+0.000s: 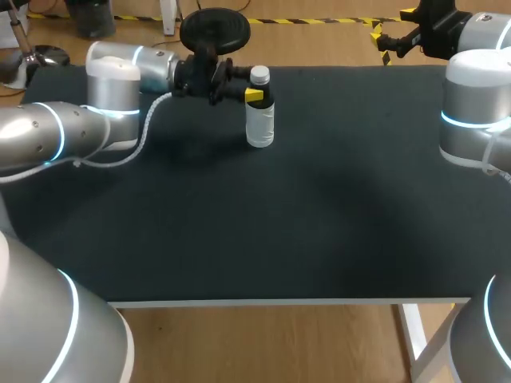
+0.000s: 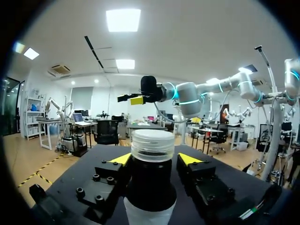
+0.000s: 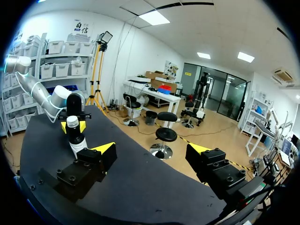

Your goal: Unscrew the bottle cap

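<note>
A small dark bottle (image 1: 260, 120) with a white cap (image 1: 259, 76) stands upright at the far side of the black table (image 1: 303, 223), left of the middle. My left gripper (image 1: 257, 93) comes in sideways and its yellow-tipped fingers are closing on the bottle's upper part from both sides, just below the cap. In the left wrist view the bottle (image 2: 151, 187) stands between the fingers (image 2: 123, 159), with the cap (image 2: 153, 144) sticking out past them. My right gripper (image 1: 382, 45) hangs open beyond the far right corner, well away from the bottle (image 3: 75, 138), with nothing between its fingers (image 3: 105, 151).
The table's black mat stretches bare from the bottle to the near edge (image 1: 279, 302) and to the right side. My left arm (image 1: 112, 88) lies along the far left of the table.
</note>
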`<state>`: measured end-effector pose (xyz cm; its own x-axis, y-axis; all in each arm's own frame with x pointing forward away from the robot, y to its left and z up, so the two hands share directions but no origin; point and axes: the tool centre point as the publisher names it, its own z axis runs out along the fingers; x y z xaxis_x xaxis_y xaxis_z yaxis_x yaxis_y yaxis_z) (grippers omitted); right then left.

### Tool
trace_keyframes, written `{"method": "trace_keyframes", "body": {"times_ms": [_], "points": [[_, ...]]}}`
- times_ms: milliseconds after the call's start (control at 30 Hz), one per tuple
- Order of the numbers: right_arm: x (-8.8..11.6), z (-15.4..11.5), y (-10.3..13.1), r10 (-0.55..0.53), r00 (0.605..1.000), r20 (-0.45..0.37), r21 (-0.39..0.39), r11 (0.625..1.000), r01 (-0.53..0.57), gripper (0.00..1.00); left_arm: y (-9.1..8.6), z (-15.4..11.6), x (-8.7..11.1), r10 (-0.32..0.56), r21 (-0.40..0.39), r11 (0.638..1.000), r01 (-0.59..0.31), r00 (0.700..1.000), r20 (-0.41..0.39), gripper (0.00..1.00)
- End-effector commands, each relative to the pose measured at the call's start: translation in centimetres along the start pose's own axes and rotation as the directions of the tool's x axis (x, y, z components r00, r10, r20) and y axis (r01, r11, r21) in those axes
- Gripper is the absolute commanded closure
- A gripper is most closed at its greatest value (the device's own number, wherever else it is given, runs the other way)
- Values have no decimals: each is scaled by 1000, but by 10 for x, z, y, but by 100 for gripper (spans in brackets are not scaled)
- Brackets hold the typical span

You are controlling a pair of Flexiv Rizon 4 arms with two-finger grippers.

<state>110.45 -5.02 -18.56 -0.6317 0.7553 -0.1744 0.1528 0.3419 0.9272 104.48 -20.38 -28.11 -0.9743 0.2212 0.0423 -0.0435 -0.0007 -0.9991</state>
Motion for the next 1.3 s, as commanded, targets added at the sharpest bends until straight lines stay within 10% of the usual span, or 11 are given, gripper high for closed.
{"method": "trace_keyframes", "body": {"times_ms": [33, 533, 967, 1033, 1300], "points": [[0, -1, 0, 0, 1000, -1, 2, 1000, 0, 0, 1, 0, -6, -2, 3, 1000, 2, 1000, -15, 16], [0, -1, 0, 0, 1000, -1, 2, 1000, 0, 0, 4, 4, -7, -5, 0, 1000, 5, 1000, -23, 2], [0, -1, 0, 0, 1000, -1, 2, 1000, 0, 0, 5, 4, -8, -6, 0, 1000, 6, 1000, -18, 62], [0, -1, 0, 0, 1000, -1, 2, 1000, 0, 0, 5, 4, -8, -5, 1, 1000, 5, 1000, -17, 99], [0, -1, 0, 0, 1000, -1, 2, 1000, 0, 0, 0, 0, -7, 11, -3, 1000, -11, 1000, -14, 100]]}}
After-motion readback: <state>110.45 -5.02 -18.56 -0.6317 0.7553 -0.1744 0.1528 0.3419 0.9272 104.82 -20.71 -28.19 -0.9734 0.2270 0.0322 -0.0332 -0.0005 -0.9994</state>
